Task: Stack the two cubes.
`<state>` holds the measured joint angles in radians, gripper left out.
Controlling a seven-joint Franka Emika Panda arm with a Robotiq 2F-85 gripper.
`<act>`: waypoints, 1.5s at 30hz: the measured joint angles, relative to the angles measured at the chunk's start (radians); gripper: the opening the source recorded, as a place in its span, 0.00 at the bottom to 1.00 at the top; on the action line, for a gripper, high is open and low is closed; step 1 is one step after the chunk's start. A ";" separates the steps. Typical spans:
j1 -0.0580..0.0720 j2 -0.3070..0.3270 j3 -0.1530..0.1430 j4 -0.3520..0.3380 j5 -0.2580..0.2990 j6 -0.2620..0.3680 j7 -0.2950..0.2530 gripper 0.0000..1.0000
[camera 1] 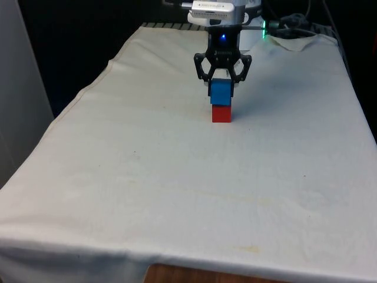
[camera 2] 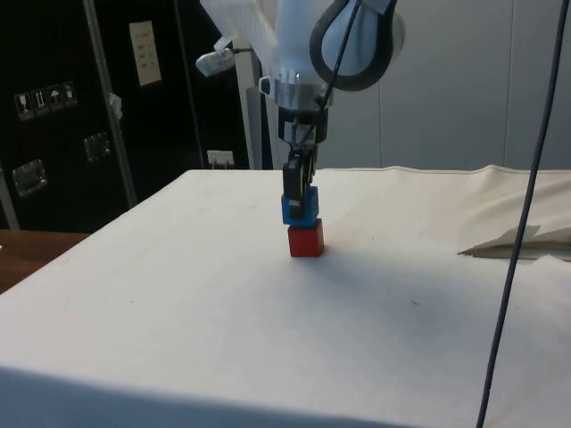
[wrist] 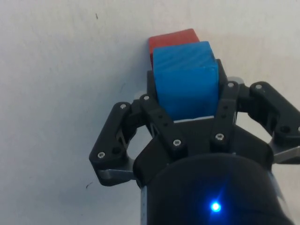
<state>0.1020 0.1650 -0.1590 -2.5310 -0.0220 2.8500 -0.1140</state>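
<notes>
Wrist view: jaws clamp the blue cube point(wrist: 185, 77); side view shows it touching the red cube point(camera 2: 305, 239).

white cloth point(camera 1: 177, 177) open all round, stacked cubes point(camera 1: 221, 100) the sole obstacle

front cam looks down table length; side cam low, near; both share stacked cubes point(camera 1: 221, 101); wrist cam close above

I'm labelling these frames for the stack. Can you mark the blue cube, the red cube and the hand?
blue cube point(camera 1: 221, 92), front view, its front face.
red cube point(camera 1: 221, 114), front view, its front face.
hand point(camera 2: 294, 191), side view, between its fingertips, at the blue cube.
</notes>
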 measured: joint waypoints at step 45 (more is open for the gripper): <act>0.000 0.011 0.001 0.000 0.000 -0.002 0.006 1.00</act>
<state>0.1020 0.1760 -0.1580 -2.5310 -0.0220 2.8480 -0.1080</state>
